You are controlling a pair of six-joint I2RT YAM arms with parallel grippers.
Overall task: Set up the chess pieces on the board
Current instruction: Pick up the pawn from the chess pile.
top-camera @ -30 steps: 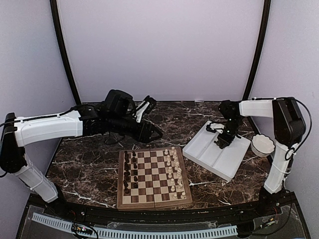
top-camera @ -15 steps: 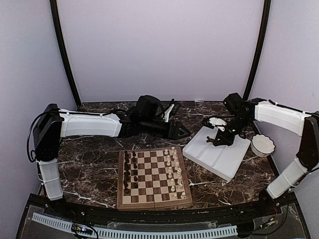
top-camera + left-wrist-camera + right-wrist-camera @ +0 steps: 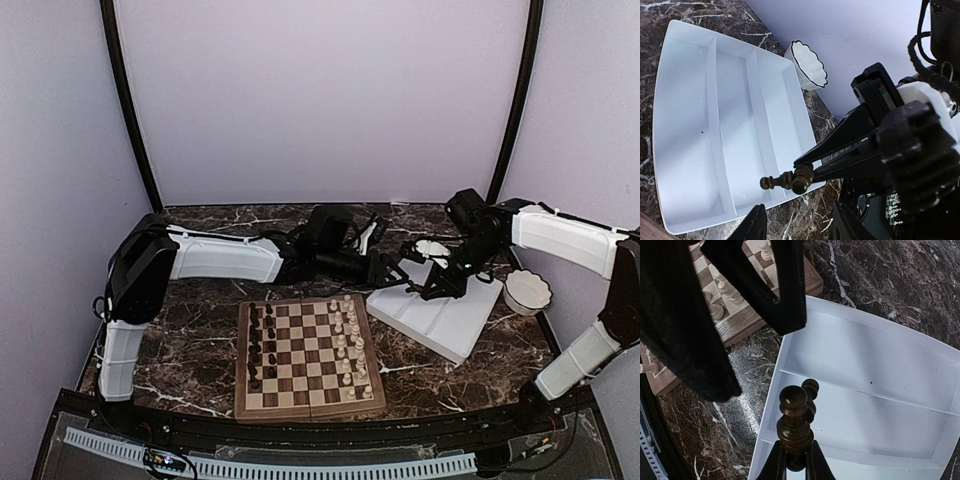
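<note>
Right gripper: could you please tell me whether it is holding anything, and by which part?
The right gripper is shut on two dark brown chess pieces, pinched at their base ends; the knobbed tops stick out beyond the jaws.

Board (image 3: 308,358): on the table (image 3: 180,325), centred, in front of both grippers.
Chess pieces (image 3: 254,349): on the board's two left files.
Opposing pieces (image 3: 352,345): on its two right files.
Tray (image 3: 452,326): on the table, behind and right of the board, apart from it.
Bowl (image 3: 527,292): just beside the tray's right edge.
Left gripper (image 3: 400,272): behind the board's far right corner, by the tray's left corner.
Right gripper (image 3: 425,292): above the tray, near the left gripper's right.
Held pieces (image 3: 794,420): between the right gripper's fingers, above the tray.
</note>
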